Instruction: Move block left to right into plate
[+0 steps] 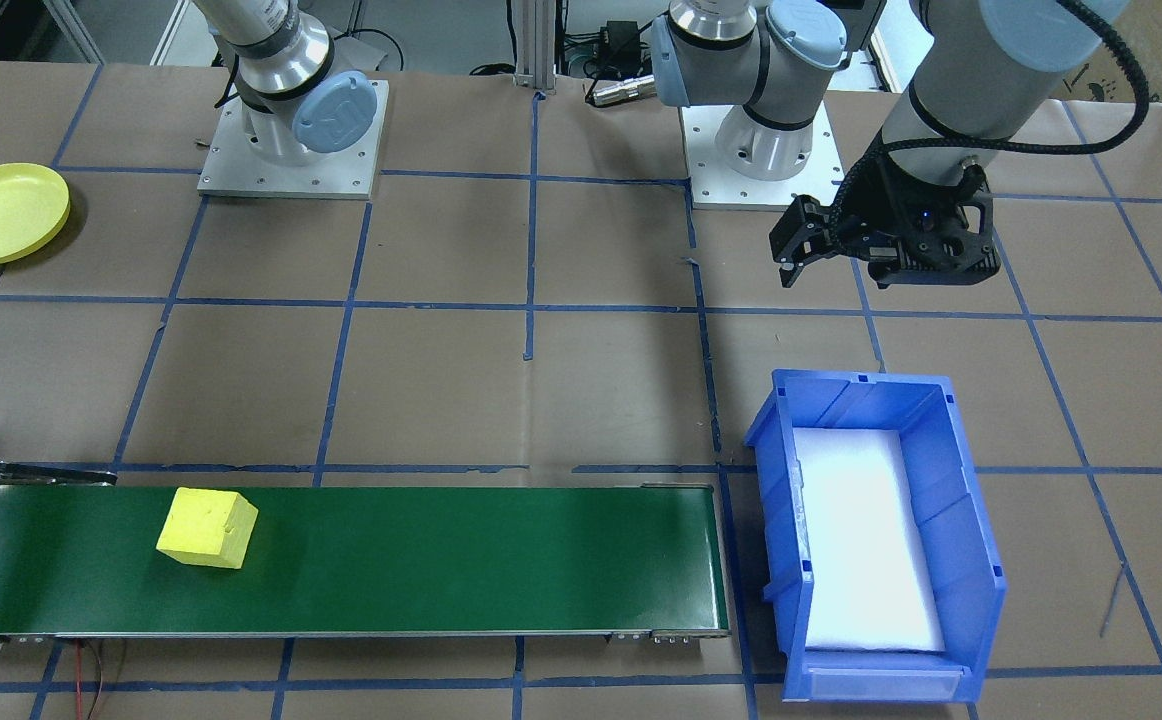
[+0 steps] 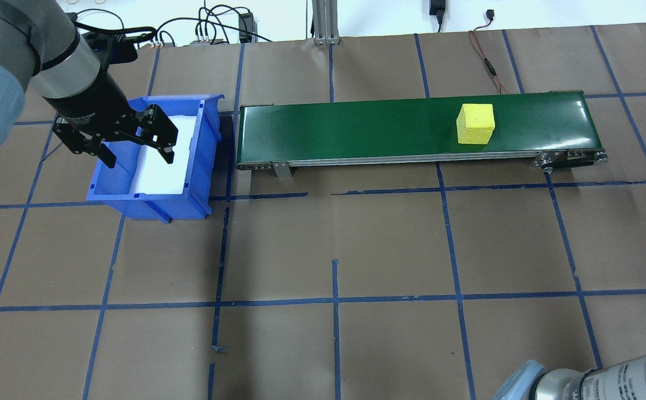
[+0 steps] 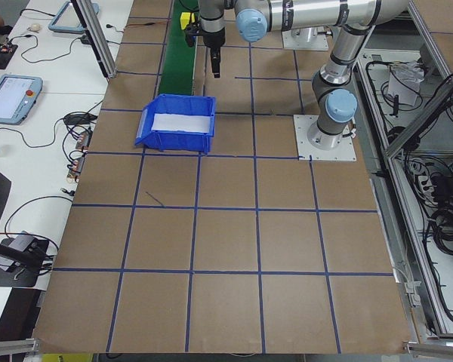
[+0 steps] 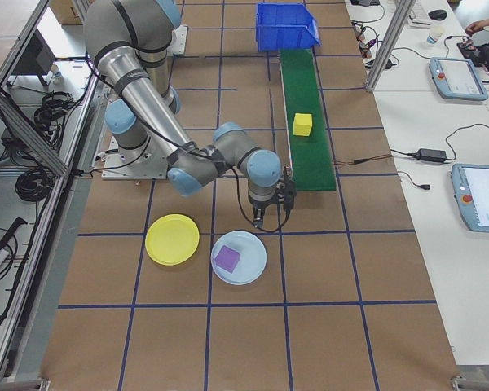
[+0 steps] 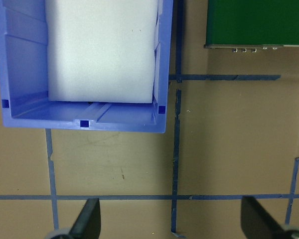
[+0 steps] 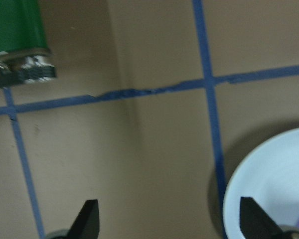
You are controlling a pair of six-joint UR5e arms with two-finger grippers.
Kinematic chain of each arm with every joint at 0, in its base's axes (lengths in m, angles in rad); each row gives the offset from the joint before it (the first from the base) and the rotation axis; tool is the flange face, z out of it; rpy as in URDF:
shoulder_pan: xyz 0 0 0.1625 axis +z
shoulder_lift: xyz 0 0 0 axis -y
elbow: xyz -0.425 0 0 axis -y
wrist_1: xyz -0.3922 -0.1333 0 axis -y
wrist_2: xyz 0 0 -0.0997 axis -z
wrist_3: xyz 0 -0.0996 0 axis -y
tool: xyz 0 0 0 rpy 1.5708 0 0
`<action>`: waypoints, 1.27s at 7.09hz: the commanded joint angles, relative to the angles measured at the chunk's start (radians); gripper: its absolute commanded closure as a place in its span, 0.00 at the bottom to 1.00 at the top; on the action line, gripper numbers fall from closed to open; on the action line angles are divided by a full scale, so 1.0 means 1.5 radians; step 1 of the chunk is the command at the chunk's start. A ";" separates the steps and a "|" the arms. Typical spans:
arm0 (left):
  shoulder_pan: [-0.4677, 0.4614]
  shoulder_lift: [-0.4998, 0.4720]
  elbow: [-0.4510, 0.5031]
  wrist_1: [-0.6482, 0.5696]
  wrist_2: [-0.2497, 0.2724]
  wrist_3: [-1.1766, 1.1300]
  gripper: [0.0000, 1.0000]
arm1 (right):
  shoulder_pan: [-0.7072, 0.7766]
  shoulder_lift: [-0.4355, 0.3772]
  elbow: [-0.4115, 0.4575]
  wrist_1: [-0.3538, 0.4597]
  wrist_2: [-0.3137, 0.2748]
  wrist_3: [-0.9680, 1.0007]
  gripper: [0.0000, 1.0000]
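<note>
The yellow block (image 1: 206, 527) (image 2: 475, 123) (image 4: 302, 124) rests on the green conveyor belt (image 1: 441, 560) (image 2: 356, 128), towards the belt's end on my right-arm side. Past that end lie a yellow plate (image 4: 172, 239) (image 1: 1, 212) with nothing on it and a light blue plate (image 4: 248, 243) (image 6: 274, 179) carrying a purple block (image 4: 227, 259). My right gripper (image 4: 269, 216) (image 6: 169, 224) hangs open and holds nothing, between the belt's end and the blue plate. My left gripper (image 2: 139, 160) (image 1: 791, 262) (image 5: 172, 224) is open with nothing in it, high beside the blue bin (image 1: 951, 500).
The blue bin (image 2: 150, 205) (image 5: 20, 64) with a white liner stands at the conveyor's other end. Brown paper with a grid of blue tape covers the table. Both arm bases (image 1: 286, 150) are bolted along the robot's side.
</note>
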 commanded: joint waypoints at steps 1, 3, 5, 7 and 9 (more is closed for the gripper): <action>0.000 0.000 0.000 0.000 0.000 0.000 0.00 | 0.110 0.002 -0.021 0.014 0.057 0.148 0.00; 0.000 0.000 0.000 0.000 0.000 0.000 0.00 | 0.196 0.019 -0.057 -0.037 0.113 0.261 0.00; 0.000 -0.001 0.000 0.001 0.000 -0.001 0.00 | 0.245 0.038 -0.068 -0.046 0.115 0.298 0.00; 0.000 -0.001 0.000 0.000 0.000 0.000 0.00 | 0.289 0.058 -0.075 -0.100 0.107 0.334 0.00; 0.000 -0.001 0.000 0.000 0.000 -0.001 0.00 | 0.290 0.093 -0.076 -0.135 0.078 0.338 0.00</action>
